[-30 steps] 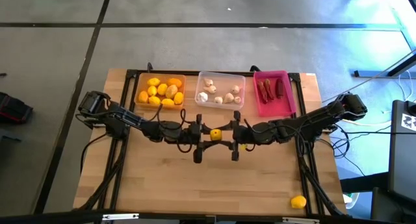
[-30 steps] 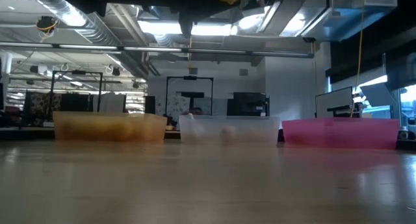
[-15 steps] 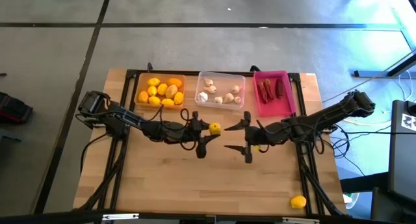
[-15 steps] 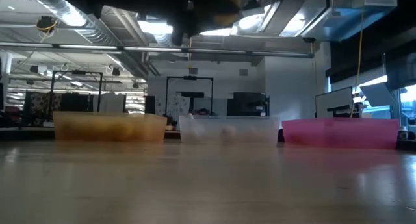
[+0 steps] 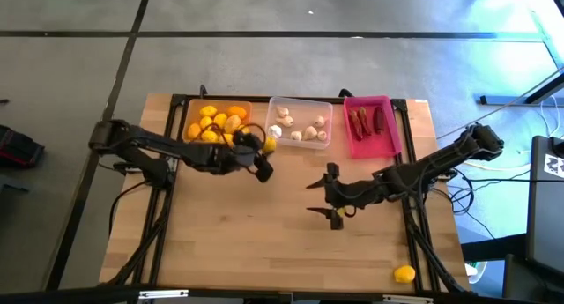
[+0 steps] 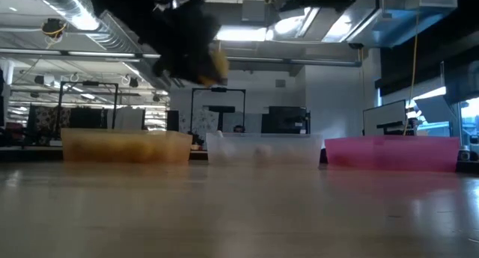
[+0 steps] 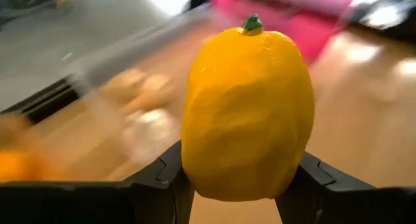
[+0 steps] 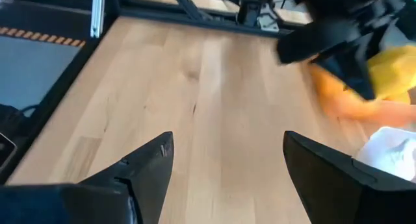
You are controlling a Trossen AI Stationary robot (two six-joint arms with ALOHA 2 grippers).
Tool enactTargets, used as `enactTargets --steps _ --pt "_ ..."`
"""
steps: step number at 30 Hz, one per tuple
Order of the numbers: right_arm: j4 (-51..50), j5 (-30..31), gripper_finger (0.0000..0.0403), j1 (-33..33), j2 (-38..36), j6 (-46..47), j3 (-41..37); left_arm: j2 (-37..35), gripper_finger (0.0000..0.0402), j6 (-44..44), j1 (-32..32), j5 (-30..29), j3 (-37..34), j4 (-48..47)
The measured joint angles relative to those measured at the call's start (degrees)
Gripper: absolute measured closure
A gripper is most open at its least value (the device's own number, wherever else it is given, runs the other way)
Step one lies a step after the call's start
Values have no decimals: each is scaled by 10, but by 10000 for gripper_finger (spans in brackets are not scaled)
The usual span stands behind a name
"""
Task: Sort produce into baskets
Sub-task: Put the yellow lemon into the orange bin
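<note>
Clamped between the fingers of the left gripper [image 7: 242, 178] is a yellow lemon [image 7: 247, 113] with a small green stem end, seen upright in the left wrist view. From above, the left gripper [image 5: 262, 154] is held off the table near the gap between the orange tray [image 5: 216, 122] and the clear tray [image 5: 299, 121], with the lemon [image 5: 269, 144] just at the clear tray's near left corner. In the low view the lemon [image 6: 217, 63] is seen raised well above the table top [image 6: 239, 213], in front of the trays.

Over the middle of the wooden table [image 5: 220, 242], the right gripper [image 5: 322, 198] is held with its fingers [image 8: 140, 169] spread wide apart and nothing between them; it is well apart from the left gripper.

Along the table's far edge three trays are set in a row: the orange tray filled with yellow and orange lemons, the clear tray with whitish garlic bulbs [image 5: 297, 133], and the pink tray [image 5: 370, 147] with dark red chili pieces [image 5: 368, 120]. One more yellow fruit [image 5: 404, 273] lies alone near the table's near right corner.
</note>
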Motion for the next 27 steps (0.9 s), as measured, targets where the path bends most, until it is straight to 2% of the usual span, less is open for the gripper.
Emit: enactTargets --steps 4,10,21,27 --pt "1 -5 120 0 12 0 0 -29 244 -33 49 0 0 -107" --pt "2 -5 120 0 12 0 0 -32 244 -52 134 0 0 -215" --pt "-2 -5 120 0 12 0 0 -33 243 -104 278 0 -62 -221" --pt "-2 -5 120 -1 12 0 0 -32 219 -99 318 0 -86 -192"
